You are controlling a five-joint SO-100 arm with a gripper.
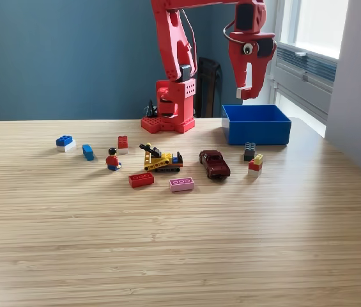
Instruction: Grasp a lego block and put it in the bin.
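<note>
My red gripper [247, 93] hangs fingers-down over the rear left part of the blue bin [257, 132], a little above its rim. A pale patch shows between the fingers; it is a small block in their grip. Lego pieces lie scattered on the wooden table: a red block [141, 180], a pink block [181, 184], a red-and-white block [122, 144], a blue block [88, 151], a blue-and-white block [65, 142], and a small dark, yellow and red cluster [253, 158] just in front of the bin.
A minifigure [113, 160], a yellow toy vehicle [161, 160] and a dark red toy car [215, 164] stand among the blocks. The arm's red base [170, 112] sits at the table's back edge, left of the bin. A window and wall are at the right.
</note>
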